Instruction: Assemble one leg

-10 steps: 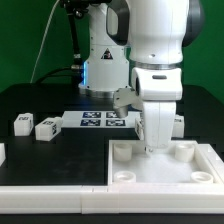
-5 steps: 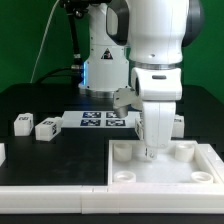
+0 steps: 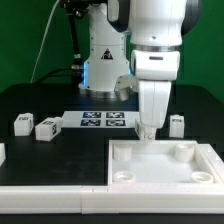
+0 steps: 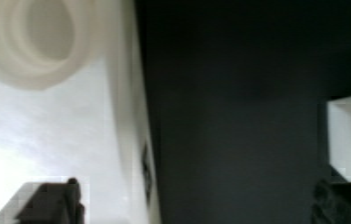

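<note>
Risen from the tray (image 3: 160, 186), end effector (image 3: 147, 133) hangs beside the leg (image 3: 177, 124).

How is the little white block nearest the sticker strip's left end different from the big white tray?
The leg is small and chunky; the tray-like piece is big and low. The leg shows a black-and-white tag; the tray-like piece has a dark one on its outer side. The tray-like piece has round corner sockets; the leg doesn't. Both are white.
</note>
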Controlling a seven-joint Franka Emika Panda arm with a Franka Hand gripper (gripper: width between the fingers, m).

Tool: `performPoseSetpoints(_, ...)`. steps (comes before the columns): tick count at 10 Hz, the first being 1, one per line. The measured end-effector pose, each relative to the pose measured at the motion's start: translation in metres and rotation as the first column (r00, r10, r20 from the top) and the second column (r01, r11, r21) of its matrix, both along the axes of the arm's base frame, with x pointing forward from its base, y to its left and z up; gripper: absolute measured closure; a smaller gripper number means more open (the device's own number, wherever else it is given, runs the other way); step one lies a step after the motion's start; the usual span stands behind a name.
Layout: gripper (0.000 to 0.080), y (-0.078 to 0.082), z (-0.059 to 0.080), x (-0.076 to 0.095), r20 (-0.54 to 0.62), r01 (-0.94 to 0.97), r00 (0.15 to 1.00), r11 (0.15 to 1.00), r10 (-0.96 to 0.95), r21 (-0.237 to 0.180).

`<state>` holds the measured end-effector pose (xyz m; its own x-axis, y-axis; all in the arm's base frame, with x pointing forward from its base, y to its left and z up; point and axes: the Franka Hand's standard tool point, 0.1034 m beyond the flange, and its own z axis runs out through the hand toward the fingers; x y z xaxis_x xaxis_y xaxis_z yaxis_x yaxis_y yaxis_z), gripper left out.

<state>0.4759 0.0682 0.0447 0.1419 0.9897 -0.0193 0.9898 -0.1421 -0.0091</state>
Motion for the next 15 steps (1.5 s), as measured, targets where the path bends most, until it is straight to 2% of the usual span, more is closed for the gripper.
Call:
performPoseSetpoints(1,0.0151,0.001,0.008,-0.007,0.006,0.029,1.0,1.0,-0.029,-0.004)
performPoseSetpoints(2,0.0151,0.002,0.015,-0.021,0.008,0.101,0.995,0.995,-0.101,-0.01)
performPoseSetpoints(3,0.0151,0.002,0.016,-0.024,0.006,0.106,0.994,0.994,-0.106,-0.012)
performPoseSetpoints(5,0.0151,0.002,0.015,-0.023,0.005,0.147,0.989,0.989,-0.147,-0.012)
performPoseSetpoints(8,0.0151,0.003,0.014,-0.024,0.009,0.376,0.927,0.927,-0.376,-0.01)
performPoseSetpoints(9,0.0151,0.007,0.013,-0.029,0.006,0.526,0.851,0.85,-0.526,-0.011)
performPoseSetpoints(11,0.0151,0.017,0.009,-0.037,0.012,0.68,0.733,0.733,-0.68,-0.004)
performPoseSetpoints(13,0.0151,0.026,0.007,-0.044,-0.01,0.865,0.502,0.502,-0.865,-0.006)
performPoseSetpoints(15,0.0151,0.038,0.007,-0.047,-0.026,0.959,0.284,0.284,-0.959,-0.01)
